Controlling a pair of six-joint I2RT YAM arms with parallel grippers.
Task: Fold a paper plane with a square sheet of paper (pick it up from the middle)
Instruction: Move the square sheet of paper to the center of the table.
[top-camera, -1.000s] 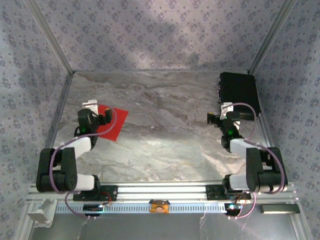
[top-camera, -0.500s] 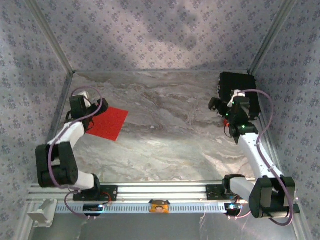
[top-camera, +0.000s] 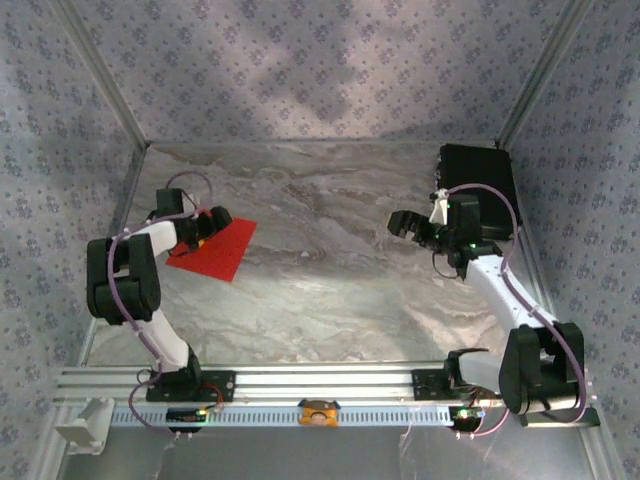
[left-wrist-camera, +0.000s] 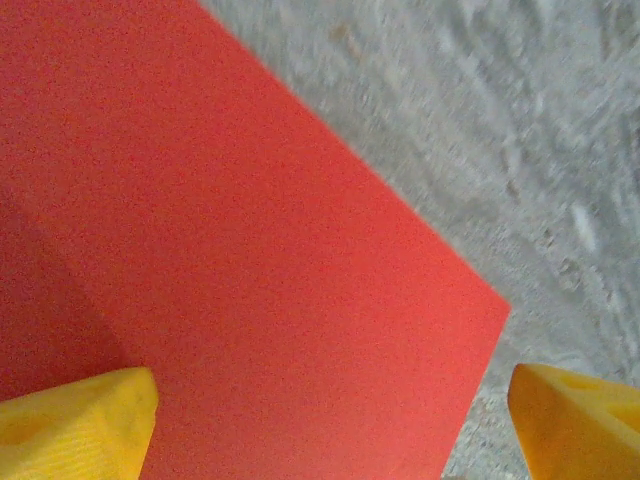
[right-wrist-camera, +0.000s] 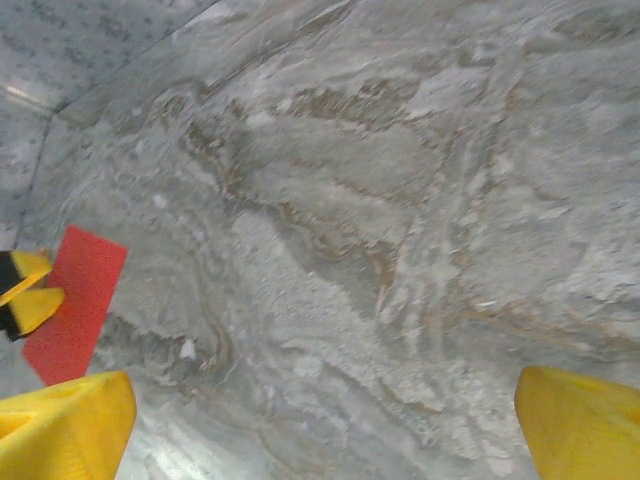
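Far left: left gripper (top-camera: 208, 224), fingers apart, poised over flat square sheet of paper (top-camera: 218, 252) to pinch; right gripper (top-camera: 400, 222) spread, empty.

Paper (top-camera: 222, 255) on table (top-camera: 330, 290), left side

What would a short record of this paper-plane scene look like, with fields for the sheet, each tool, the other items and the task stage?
sheet: square sheet of paper, bright red, lying flat and unfolded on the left of the marble-patterned table
left arm: left tool open, over the sheet's far left part; contact cannot be told
right arm: right tool open, holding nothing, above bare table right of centre
other: black box at the far right corner
task stage: no fold made yet
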